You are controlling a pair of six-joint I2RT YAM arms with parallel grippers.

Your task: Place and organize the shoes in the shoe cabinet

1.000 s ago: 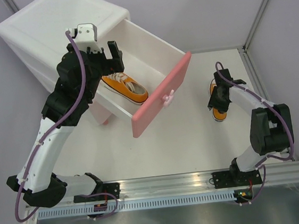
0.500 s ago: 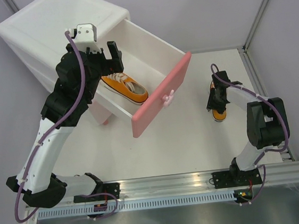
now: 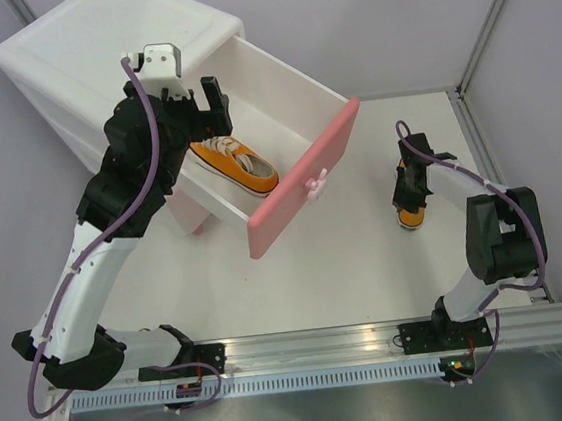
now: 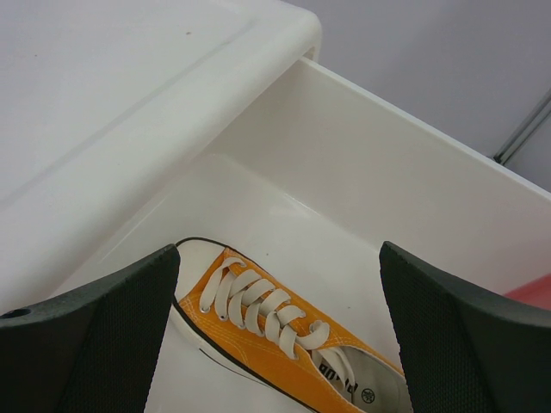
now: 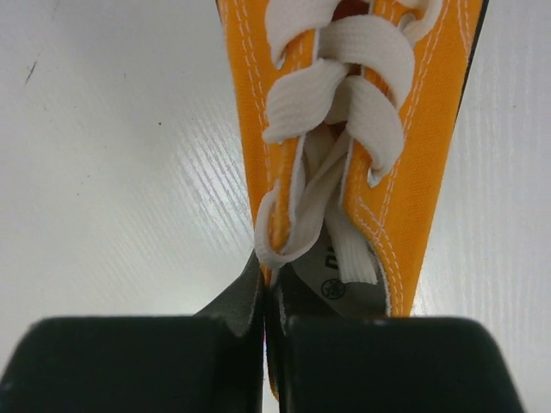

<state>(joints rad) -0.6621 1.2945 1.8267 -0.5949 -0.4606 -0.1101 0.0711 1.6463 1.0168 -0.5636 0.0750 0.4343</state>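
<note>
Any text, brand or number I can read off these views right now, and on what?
First orange shoe, in the drawer: dark insole print and a round mark, too small to read.
Second orange shoe, pinched by the right gripper: insole print half hidden by laces, unreadable.
Shoe cabinet: no text visible.

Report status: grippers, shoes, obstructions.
Left gripper open over first orange shoe in drawer. Right gripper shut on second orange shoe. Pink drawer front between it and drawer.
</note>
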